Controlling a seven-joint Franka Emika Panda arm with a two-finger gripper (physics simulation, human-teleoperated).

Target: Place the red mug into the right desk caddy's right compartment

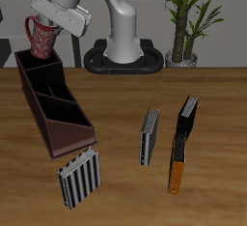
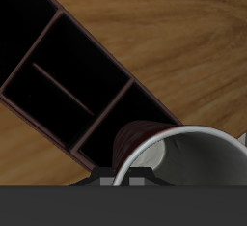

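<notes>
My gripper (image 1: 47,25) is shut on the red mug (image 1: 41,40), a red-pink speckled mug with a white inside, and holds it upright in the air over the back end of the right desk caddy (image 1: 39,124). The caddy is a long dark brown tray with inner dividers. Its plain rectangular end section, the right compartment (image 1: 41,72), lies just below the mug. In the wrist view the mug (image 2: 166,157) fills the near field, with that end compartment (image 2: 125,124) beside it and a straight cross divider (image 2: 104,111) closing it.
A small grey striped book (image 1: 77,179) lies near the table's front edge, beyond the caddy's front end. Three books (image 1: 148,135) (image 1: 183,133) lie farther along the table. The robot base (image 1: 121,51) and a potted plant (image 1: 188,27) stand at the back.
</notes>
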